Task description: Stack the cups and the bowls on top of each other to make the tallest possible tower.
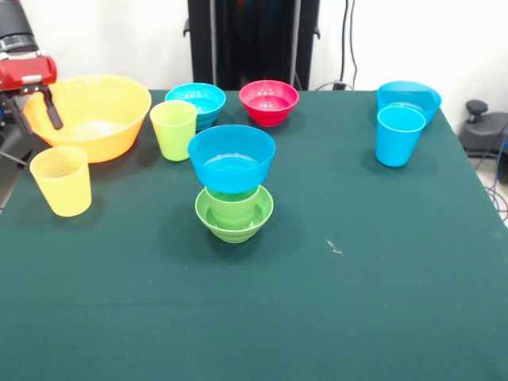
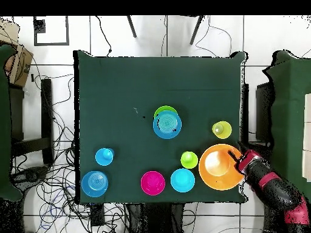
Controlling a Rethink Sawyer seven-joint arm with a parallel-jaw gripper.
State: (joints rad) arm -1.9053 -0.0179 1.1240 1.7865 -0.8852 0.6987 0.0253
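Observation:
The tower stands mid-table: a small green bowl as base, a green cup in it, and a blue bowl on top; from overhead the blue bowl covers most of it. A pale yellow cup, a yellow-green cup, a sky blue cup, a small blue bowl, a red bowl, a wide blue bowl and the large yellow-orange bowl stand apart. My gripper hangs at the large bowl's rim, holding nothing that I can see.
The red and black arm reaches in over the table's corner beside the large bowl. The dark green cloth covers the table. Cables and chairs surround the table on the floor.

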